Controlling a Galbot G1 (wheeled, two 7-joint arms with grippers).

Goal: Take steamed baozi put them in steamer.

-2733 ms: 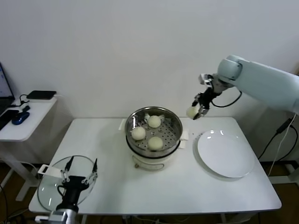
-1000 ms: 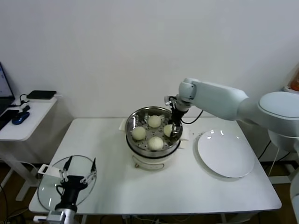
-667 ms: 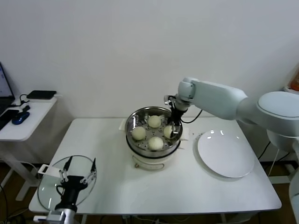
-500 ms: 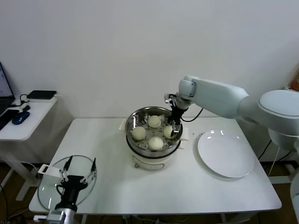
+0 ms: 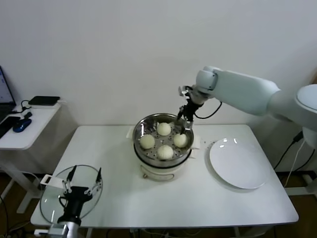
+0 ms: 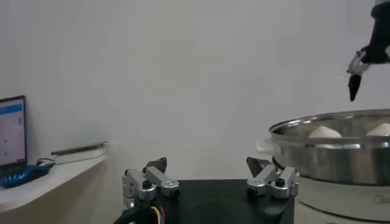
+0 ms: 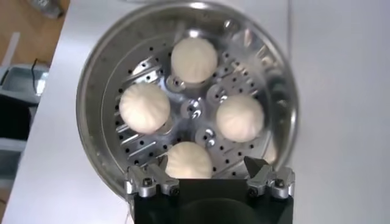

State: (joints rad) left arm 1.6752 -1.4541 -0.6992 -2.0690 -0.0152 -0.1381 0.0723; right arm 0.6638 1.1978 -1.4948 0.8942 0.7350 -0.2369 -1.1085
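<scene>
The steamer point(image 5: 136, 133), a shiny perforated steel basket on a white pot base, stands mid-table. Several steamed baozi lie inside it, among them the back one point(image 5: 163, 129), the left one point(image 5: 146, 142) and the right one point(image 5: 180, 140). My right gripper point(image 5: 185, 119) hangs open and empty above the basket's right rim, touching none of them. Its wrist view looks straight down into the steamer point(image 7: 91, 79), where the nearest baozi point(image 7: 189, 160) lies below the open right gripper point(image 7: 207, 163). My left gripper point(image 5: 81, 187) is parked open above the glass lid point(image 5: 54, 201).
An empty white plate point(image 5: 239, 162) lies right of the steamer. A side desk point(image 5: 27, 124) with dark devices stands off the table's left. In the left wrist view the left gripper point(image 6: 206, 164) faces the wall, with the steamer at the right edge and the right gripper point(image 6: 356, 79) above it.
My right gripper carried a baozi into the steamer, opened and left it on the right side. It has since risen clear of the basket. The left arm has not moved.
</scene>
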